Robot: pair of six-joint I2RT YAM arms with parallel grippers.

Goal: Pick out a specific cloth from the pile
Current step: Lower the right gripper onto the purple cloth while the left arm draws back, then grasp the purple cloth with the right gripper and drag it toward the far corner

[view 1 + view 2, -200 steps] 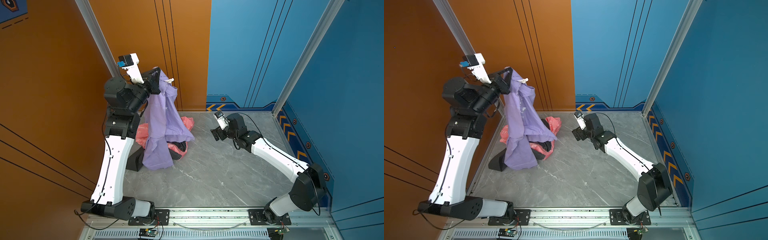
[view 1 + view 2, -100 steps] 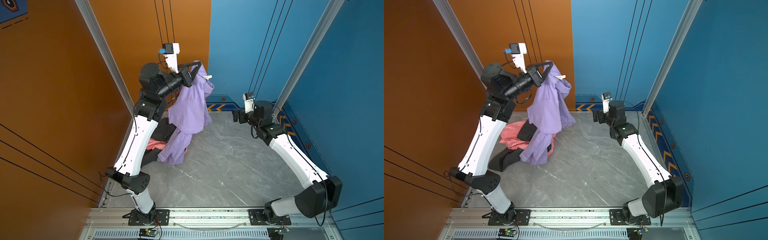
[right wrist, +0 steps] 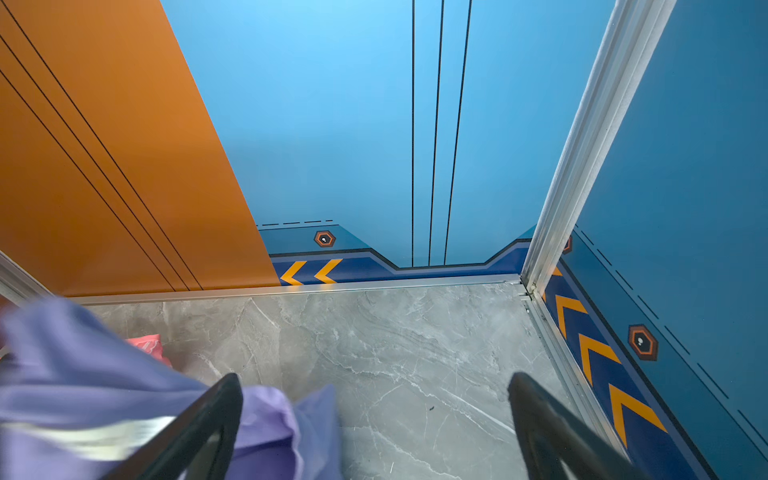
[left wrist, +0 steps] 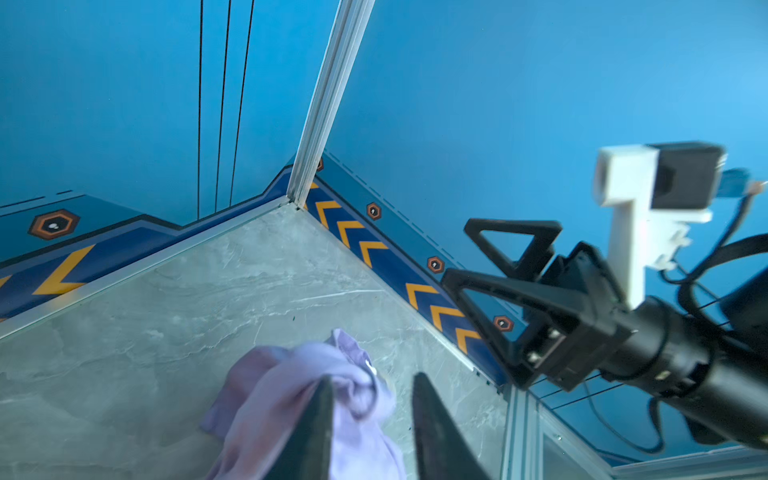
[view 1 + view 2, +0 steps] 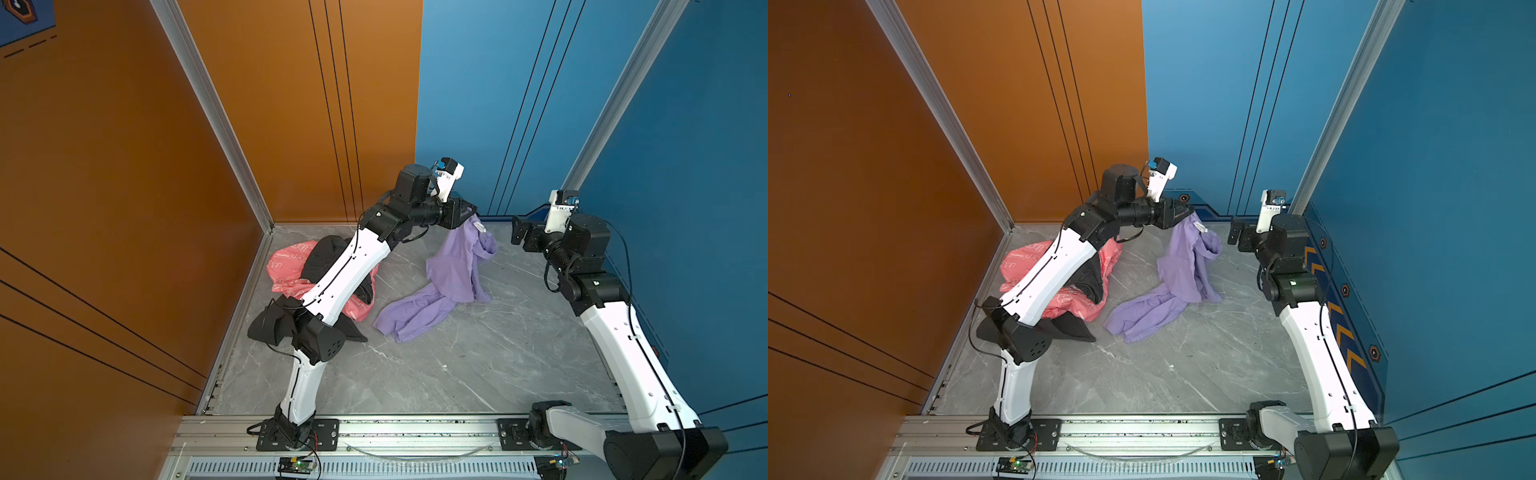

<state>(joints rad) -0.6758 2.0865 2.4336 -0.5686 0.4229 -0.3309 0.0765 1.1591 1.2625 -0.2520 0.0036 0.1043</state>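
Cloth (image 5: 453, 270), one; black garments (image 5: 266, 330), perhaps two.

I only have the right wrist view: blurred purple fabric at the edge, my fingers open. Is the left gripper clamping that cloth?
Observer: No. In the left wrist view the left gripper's fingers stand apart, with the cloth just beyond them.
Operator: Is it clear of the pile?
Observer: In both top views its lower part lies on the floor beside the pile, not on it.
Operator: What remains there?
Observer: Coral-pink printed fabric and black garments, partly hidden by the left arm.
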